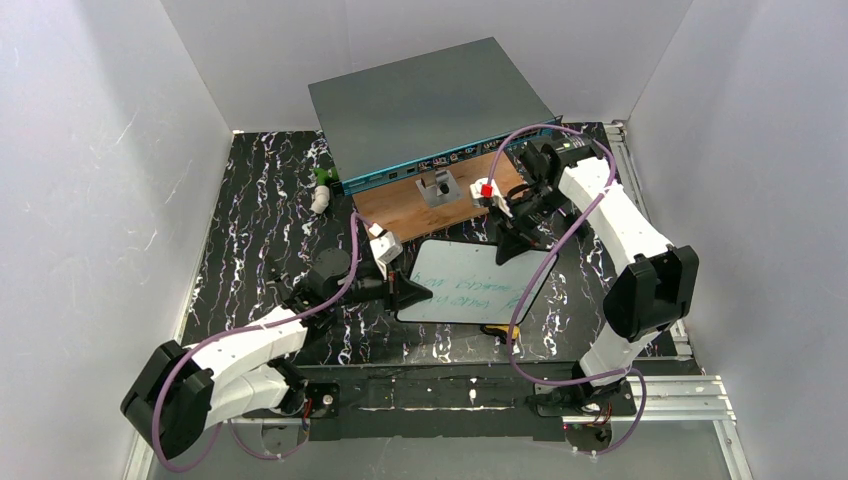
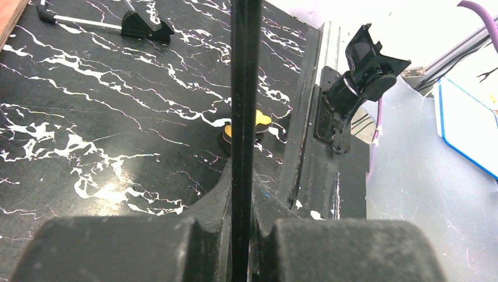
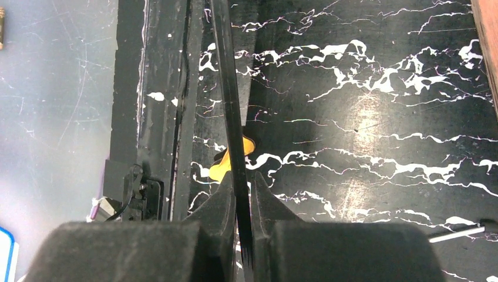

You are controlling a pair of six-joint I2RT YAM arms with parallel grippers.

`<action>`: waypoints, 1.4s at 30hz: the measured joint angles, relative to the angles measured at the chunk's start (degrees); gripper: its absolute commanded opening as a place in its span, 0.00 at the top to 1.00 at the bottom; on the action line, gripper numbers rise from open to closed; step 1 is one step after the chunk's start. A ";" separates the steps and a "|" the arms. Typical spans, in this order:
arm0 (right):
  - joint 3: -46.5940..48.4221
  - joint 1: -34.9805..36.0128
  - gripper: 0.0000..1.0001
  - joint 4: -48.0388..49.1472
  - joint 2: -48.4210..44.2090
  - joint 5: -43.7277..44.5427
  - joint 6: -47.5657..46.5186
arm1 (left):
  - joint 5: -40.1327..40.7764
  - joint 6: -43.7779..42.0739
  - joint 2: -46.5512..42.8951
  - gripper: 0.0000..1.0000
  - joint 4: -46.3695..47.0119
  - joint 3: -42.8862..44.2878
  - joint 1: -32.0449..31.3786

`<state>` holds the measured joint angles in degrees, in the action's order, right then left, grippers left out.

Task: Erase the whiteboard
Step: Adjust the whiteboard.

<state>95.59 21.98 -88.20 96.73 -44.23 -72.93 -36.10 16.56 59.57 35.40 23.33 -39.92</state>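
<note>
The whiteboard (image 1: 465, 285) is being held over the middle of the black marbled table (image 1: 255, 230), somewhat nearer the near edge than the far one, by both arms at once. Its long axis is being kept roughly parallel to the table's near edge, running left to right, with the far long side skewed a little toward the right edge. The written face, carrying faint green handwriting, is being turned up toward the overhead camera. The left gripper (image 1: 404, 292) is being pressed onto the board's left short edge, one finger clamped on each face. The right gripper (image 1: 508, 248) is being clamped in the same way on the far long edge, right of its middle. In both wrist views the board is being seen edge-on, as a thin dark line running straight out from between the pinched fingers. A yellow-and-black object (image 1: 503, 330) is lying on the table at the board's near-right corner, partly covered from above; whether the board is touching it, or the table, cannot be told. Toward the far edge, a brown wooden board (image 1: 400, 212) is lying against the teal front of a large grey box (image 1: 430, 95).
</note>
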 measured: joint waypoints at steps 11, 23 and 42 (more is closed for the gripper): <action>-5.73 -0.17 0.99 6.82 -5.88 1.88 10.47 | 6.62 1.33 2.27 0.46 3.63 -0.09 0.09; -6.58 -1.66 0.99 14.25 -6.34 8.57 18.16 | 20.55 -0.28 -10.14 0.04 -1.68 -0.48 0.04; -9.62 -3.50 0.99 17.59 -8.31 11.96 23.56 | 15.43 -4.59 -4.26 0.16 -16.65 2.91 -17.35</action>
<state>85.97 18.48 -70.61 88.42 -32.27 -49.36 -20.67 11.97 55.31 18.74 26.24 -57.28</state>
